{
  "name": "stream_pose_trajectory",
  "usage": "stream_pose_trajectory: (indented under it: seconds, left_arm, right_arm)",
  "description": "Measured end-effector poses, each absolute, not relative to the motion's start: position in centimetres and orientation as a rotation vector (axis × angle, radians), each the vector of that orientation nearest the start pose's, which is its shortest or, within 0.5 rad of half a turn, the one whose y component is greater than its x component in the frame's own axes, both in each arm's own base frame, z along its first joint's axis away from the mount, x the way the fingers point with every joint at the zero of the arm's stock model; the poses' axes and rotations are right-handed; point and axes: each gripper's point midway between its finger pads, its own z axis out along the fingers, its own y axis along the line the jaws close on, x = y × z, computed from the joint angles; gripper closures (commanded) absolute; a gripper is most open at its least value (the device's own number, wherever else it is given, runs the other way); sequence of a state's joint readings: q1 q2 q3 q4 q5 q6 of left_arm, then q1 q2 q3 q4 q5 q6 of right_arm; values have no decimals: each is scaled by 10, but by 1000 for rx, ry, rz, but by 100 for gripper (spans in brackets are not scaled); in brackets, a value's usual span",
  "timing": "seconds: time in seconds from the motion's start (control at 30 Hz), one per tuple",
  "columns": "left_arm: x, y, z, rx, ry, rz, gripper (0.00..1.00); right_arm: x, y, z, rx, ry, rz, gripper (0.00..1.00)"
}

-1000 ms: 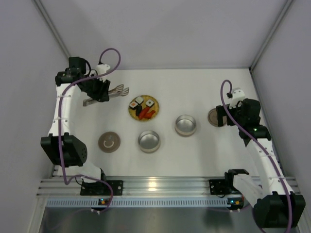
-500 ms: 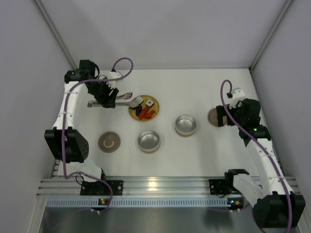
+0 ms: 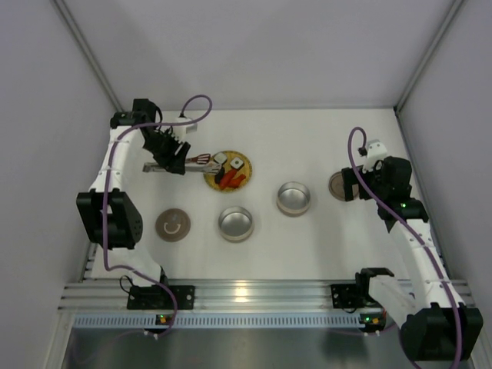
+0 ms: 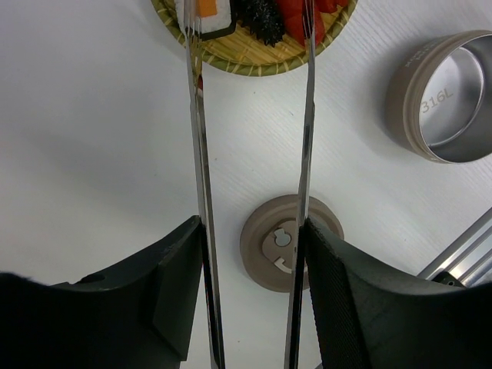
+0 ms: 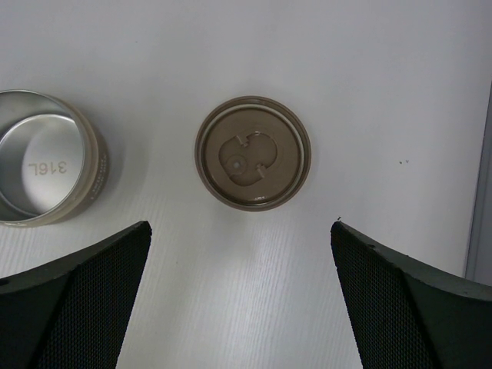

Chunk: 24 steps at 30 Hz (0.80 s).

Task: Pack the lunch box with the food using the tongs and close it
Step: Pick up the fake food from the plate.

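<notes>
**Grip:** Left fingers [image 4: 177,292] are clenched on the tongs [image 4: 197,154]. The tong arms stand apart, tips over the woven plate [image 4: 261,68], one at a sushi roll [image 4: 211,9], the other across the red pieces [image 4: 292,11].

**Other arm:** Right fingers [image 5: 77,300] are released and empty, above a lid [image 5: 252,152] on the bench [image 5: 384,77].

**Risks, as judged:**
- Squeezing may catch two pieces, or flick one off the plate
- The thin arms could twist in the grip
- A smooth roll may drop before reaching the open tin [image 4: 403,96]

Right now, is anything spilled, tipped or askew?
Nothing stands out: food all on the yellow woven plate, both round steel containers upright, both brown lids flat, slim metal tongs straight in the left gripper.
</notes>
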State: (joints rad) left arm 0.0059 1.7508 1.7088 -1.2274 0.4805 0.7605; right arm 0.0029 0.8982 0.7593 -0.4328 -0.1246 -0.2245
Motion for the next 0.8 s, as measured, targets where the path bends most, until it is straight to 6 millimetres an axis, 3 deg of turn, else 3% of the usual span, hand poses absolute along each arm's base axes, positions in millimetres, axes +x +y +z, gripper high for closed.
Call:
stream_pose_trajectory:
  seconds: [0.5, 0.8]
  left_arm:
    - [384, -41, 155, 992, 2494, -360, 43]
    - [386, -42, 145, 980, 2517, -375, 43]
  right_arm:
    - [295, 13, 174, -315, 2123, 5, 1]
    - [295, 13, 172, -314, 2129, 2, 1]
